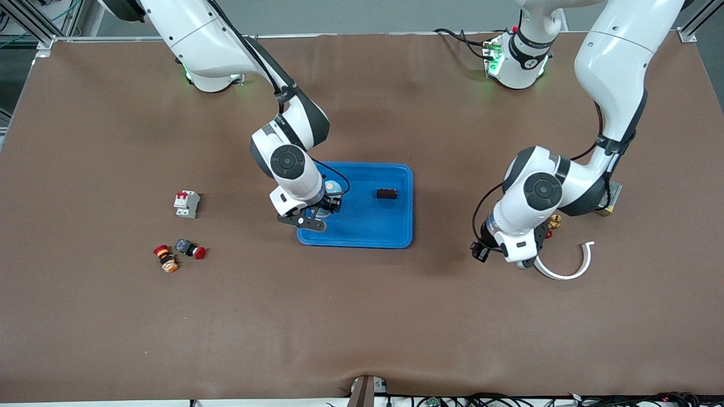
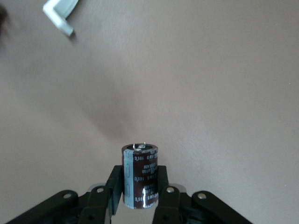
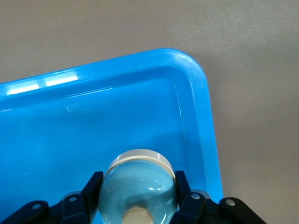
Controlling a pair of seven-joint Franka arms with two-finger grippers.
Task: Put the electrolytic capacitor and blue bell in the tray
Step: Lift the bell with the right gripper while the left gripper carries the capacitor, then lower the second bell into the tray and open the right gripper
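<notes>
The left gripper (image 1: pixel 523 261) is clenching the electrolytic capacitor (image 2: pixel 139 176) over bare table, well apart from the tray (image 1: pixel 396 226), while the right gripper (image 1: pixel 318 215) is grasping the blue bell (image 3: pixel 138 185) directly over it.

- A wide brown matte table covering (image 1: pixel 362 328) fills nearly the whole front view, smooth and evenly lit, with soft shadows.
- A grey floor strip (image 1: pixel 362 14) runs along the top edge.
- Silver aluminium frame posts (image 1: pixel 34 25) stand at the table's corners.
- Dark tangled cables (image 1: pixel 509 400) line the lower edge.
</notes>
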